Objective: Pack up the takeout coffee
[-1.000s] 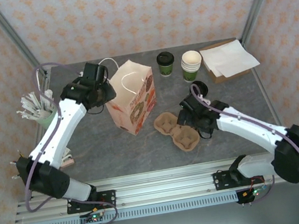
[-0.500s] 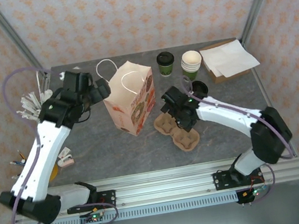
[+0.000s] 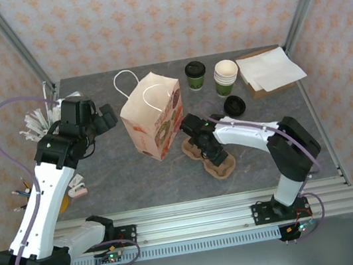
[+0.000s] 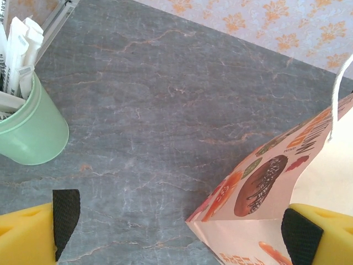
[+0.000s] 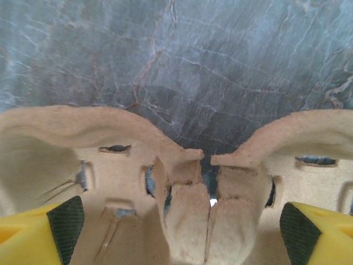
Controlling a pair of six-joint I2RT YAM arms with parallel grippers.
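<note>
I'm holding my left gripper (image 3: pixel 103 118) (image 4: pixel 183 226) spread wide, hovering beside the bag's (image 3: pixel 155 116) (image 4: pixel 265 193) left side. The bag's bottom corner is showing between my fingers in the wrist view, and I can't tell if anything's touching. The mint cup (image 4: pixel 30 132) with white sticks is sitting off to the left. My right gripper (image 3: pixel 215 156) (image 5: pixel 182 226) is also hanging open, sitting low over the pulp carrier (image 3: pixel 192 146) (image 5: pixel 110 143) with its fingers straddling the cracked middle divider and gripping nothing. The coffee (image 3: pixel 195 75) is standing upright at the back of the table (image 3: pixel 123 174), dark on top, between the bag and the stack of cups (image 3: pixel 226 76), well apart from both grippers. A loose black lid (image 3: pixel 234 105) is lying flat near that stack, just beyond my right arm.
</note>
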